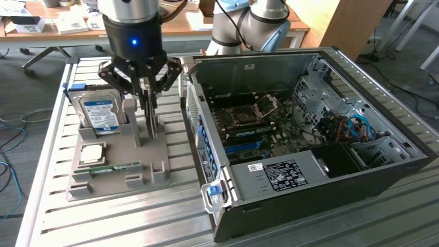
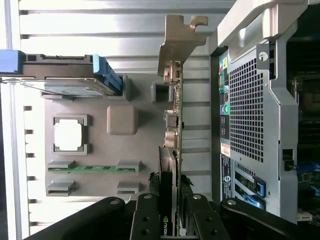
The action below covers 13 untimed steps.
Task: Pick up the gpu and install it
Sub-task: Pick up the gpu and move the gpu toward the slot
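Gripper clenched on the gpu, edge-on between the jaws
Case wall close on one side; tray on the other with one hard drive, one memory stick, one cpu.

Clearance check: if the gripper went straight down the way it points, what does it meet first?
The gpu: the gripper is closed on its upper edge, the card lifted out of the gray holder. Going straight down would press it into that holder; nothing else seems in line.
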Each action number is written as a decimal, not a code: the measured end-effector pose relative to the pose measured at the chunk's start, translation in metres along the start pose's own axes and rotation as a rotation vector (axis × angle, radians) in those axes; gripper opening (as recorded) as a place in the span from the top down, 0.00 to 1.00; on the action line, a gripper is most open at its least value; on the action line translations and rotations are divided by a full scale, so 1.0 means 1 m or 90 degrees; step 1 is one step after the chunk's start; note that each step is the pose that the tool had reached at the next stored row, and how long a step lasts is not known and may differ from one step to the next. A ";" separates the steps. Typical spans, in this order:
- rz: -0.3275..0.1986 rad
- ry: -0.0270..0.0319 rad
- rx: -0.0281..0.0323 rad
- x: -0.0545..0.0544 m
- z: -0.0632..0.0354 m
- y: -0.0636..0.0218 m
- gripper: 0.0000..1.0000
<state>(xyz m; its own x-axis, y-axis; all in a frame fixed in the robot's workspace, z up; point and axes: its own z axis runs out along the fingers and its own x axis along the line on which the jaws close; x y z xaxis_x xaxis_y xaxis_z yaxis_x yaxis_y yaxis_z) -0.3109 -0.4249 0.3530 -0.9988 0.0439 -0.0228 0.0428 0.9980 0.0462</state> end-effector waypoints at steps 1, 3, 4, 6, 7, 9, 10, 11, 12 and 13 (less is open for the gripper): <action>0.000 0.0000 0.0000 0.000 -0.0039 0.0001 0.74; 0.000 0.0000 0.0000 0.000 -0.0121 0.0006 0.74; 0.000 0.0000 0.0000 0.000 -0.0159 0.0007 0.74; 0.000 -0.0001 0.0000 -0.001 -0.0237 0.0011 0.74; 0.000 -0.0001 0.0000 -0.001 -0.0275 0.0013 0.74; 0.000 -0.0002 0.0000 -0.001 -0.0353 0.0016 0.74; 0.000 -0.0002 0.0000 -0.001 -0.0390 0.0018 0.74; 0.000 -0.0002 0.0000 -0.001 -0.0428 0.0020 0.74; 0.000 -0.0003 0.0000 -0.001 -0.0465 0.0021 0.74; 0.000 -0.0003 0.0000 -0.001 -0.0502 0.0023 0.74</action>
<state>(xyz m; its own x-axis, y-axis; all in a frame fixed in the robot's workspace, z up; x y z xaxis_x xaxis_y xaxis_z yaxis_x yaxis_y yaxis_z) -0.3109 -0.4249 0.4033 -0.9988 0.0439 -0.0233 0.0427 0.9980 0.0462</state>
